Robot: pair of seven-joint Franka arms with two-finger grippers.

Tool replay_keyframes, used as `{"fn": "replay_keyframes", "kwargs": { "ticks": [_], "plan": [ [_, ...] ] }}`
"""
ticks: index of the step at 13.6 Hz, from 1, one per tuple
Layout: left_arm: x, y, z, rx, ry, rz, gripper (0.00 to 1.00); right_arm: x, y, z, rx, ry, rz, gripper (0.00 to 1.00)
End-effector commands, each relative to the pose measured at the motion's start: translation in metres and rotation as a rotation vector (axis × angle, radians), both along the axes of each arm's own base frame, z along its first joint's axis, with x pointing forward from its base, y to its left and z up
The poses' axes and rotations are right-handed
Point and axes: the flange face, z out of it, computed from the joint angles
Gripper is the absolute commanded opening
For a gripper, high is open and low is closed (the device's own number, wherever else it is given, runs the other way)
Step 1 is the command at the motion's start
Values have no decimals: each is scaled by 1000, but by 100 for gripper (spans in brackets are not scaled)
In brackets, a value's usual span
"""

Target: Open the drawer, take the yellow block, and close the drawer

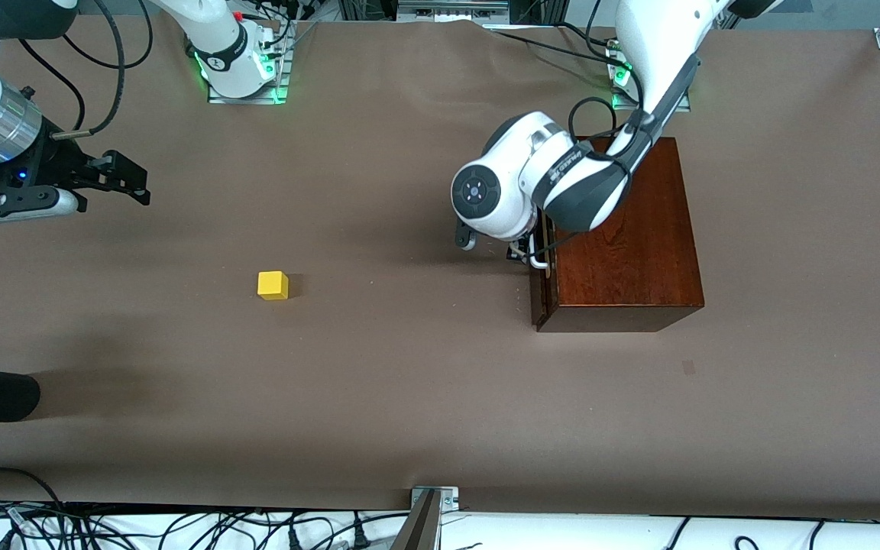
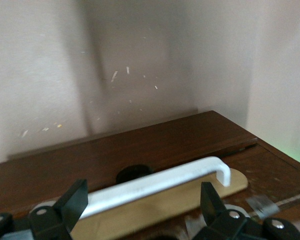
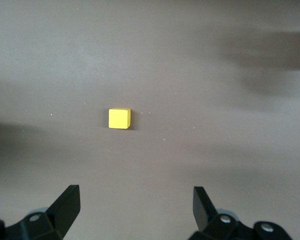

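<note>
While the yellow block (image 1: 273,285) sits out on mid-bench, well apart from the box, the left gripper (image 2: 140,207) straddles the handle (image 2: 160,187) w/ fingers wide, drawer (image 1: 543,294) prob. nearly shut, right gripper (image 1: 115,177) waits wide open.

The yellow block (image 1: 273,285), a small plain cube, sits flat on the counter (image 1: 409,397), well apart at nine o'clock from the dark wooden drawer (image 1: 541,286), pulled barely ajar, white handle (image 2: 155,186) showing.

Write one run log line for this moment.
drawer: nearly shut | left end effector: open, at handle | block: on table | right end effector: open
</note>
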Motion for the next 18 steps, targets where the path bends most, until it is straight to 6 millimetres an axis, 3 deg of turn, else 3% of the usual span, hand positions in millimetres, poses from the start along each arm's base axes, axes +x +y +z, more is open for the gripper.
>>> {"fn": "replay_keyframes", "kwargs": {
  "ticks": [1, 3, 6, 7, 8, 10, 12, 15, 17, 18],
  "plan": [
    [-13, 29, 111, 15, -163, 106, 100, 5, -8, 6, -18, 3, -4, 100],
    [-6, 48, 166, -33, -264, 279, 100, 9, -9, 5, -18, -11, -5, 100],
    [17, 90, 219, -19, -329, 451, 100, 15, -8, 7, -14, -46, -6, 100],
    [31, 120, 246, -24, -390, 586, 100, 15, -8, 6, -14, -48, -6, 100],
    [39, 147, 258, -15, -422, 697, 100, 15, -8, 6, -14, -48, -7, 100],
    [46, 190, 268, -35, -410, 884, 100, 15, -8, 6, -14, -49, -7, 100],
    [43, 218, 263, -37, -379, 1055, 100, 15, -8, 6, -14, -49, -7, 100],
    [29, 282, 272, -114, -474, 1339, 100, 16, -8, 7, -15, -51, -7, 100],
    [19, 325, 266, -236, -507, 1578, 100, 16, -8, 7, -14, -51, -7, 100],
    [14, 343, 274, -256, -534, 1626, 100, 16, -8, 7, -14, -51, -7, 100]
  ]
}}
